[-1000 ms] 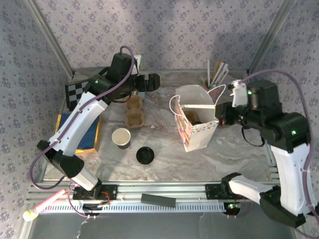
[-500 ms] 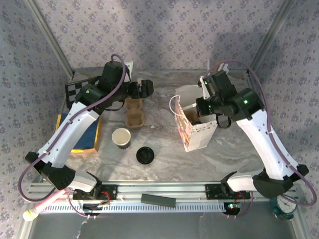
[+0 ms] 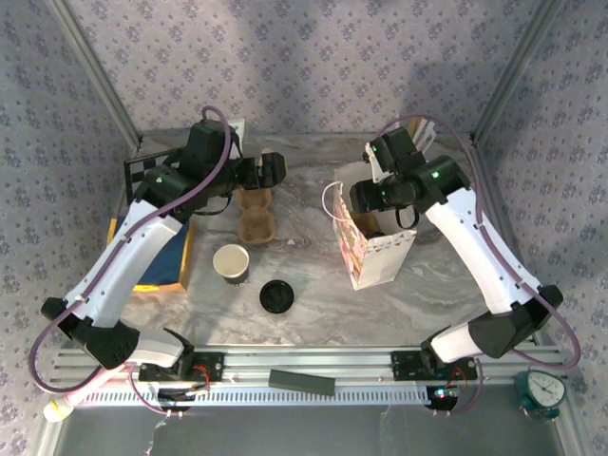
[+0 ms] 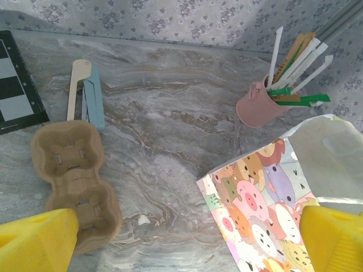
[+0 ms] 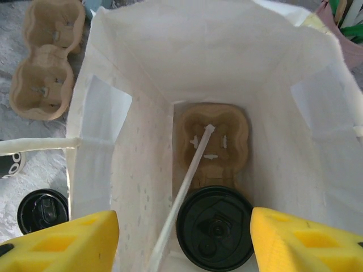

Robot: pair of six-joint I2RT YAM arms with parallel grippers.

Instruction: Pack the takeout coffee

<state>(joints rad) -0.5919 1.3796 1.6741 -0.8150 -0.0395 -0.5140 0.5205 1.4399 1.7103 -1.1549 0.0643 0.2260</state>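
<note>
The takeout coffee (image 5: 215, 228), a cup with a round black lid, stands in a brown cardboard carrier (image 5: 211, 141) at the bottom of the white paper bag (image 5: 136, 73). A white straw (image 5: 181, 195) leans across the carrier beside the cup. My right gripper (image 5: 184, 243) hangs over the bag's mouth, open, its yellow fingers (image 5: 68, 241) apart on either side above the cup and touching nothing. In the top view the right gripper (image 3: 366, 198) sits above the cartoon-printed bag (image 3: 372, 249). My left gripper (image 3: 271, 169) is open over the table behind a second carrier (image 3: 256, 214).
A lidless cup (image 3: 231, 261) and a loose flat black lid (image 3: 275, 296) lie in front of the second carrier. A pink holder with sticks (image 4: 261, 105) stands at the back right. A checkerboard (image 4: 17, 85) and a blue box (image 3: 161, 252) are at the left.
My right arm has swung from the bag's right side to above its mouth, and its jaws have opened. The left arm has drawn back slightly to the left.
</note>
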